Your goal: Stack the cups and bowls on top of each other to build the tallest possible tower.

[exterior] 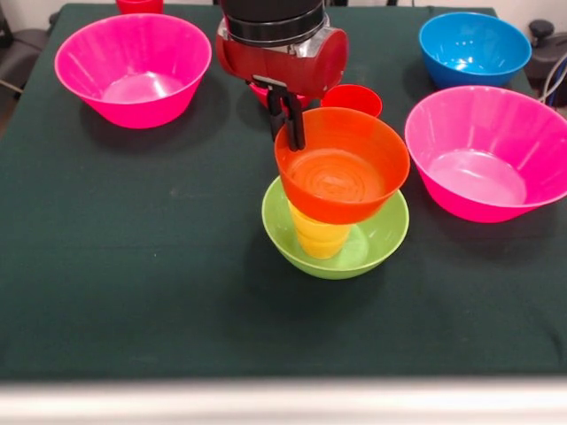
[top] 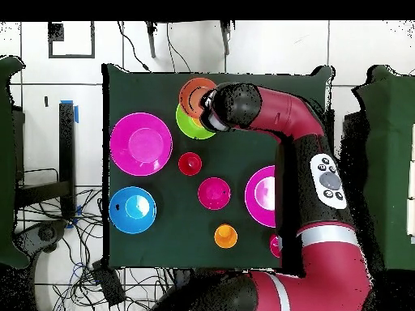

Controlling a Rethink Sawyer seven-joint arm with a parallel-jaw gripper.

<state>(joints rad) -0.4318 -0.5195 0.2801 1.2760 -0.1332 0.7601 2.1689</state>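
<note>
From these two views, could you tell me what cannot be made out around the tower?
- Front view: the yellow cup's top, hidden by the orange bowl.
- Front view: the gripper's hold on that bowl's rim; open or shut is unclear.
- Overhead view: most of the lime-green bowl, under the arm.

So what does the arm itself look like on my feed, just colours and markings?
The arm is glossy dark red with rounded, tube-like links and black joint sections. A silver band rings it near the base, and a light grey oval panel with dark round buttons sits on the upper link. At the wrist, a red drum sits under a black collar, and the gripper is slim and black.
</note>
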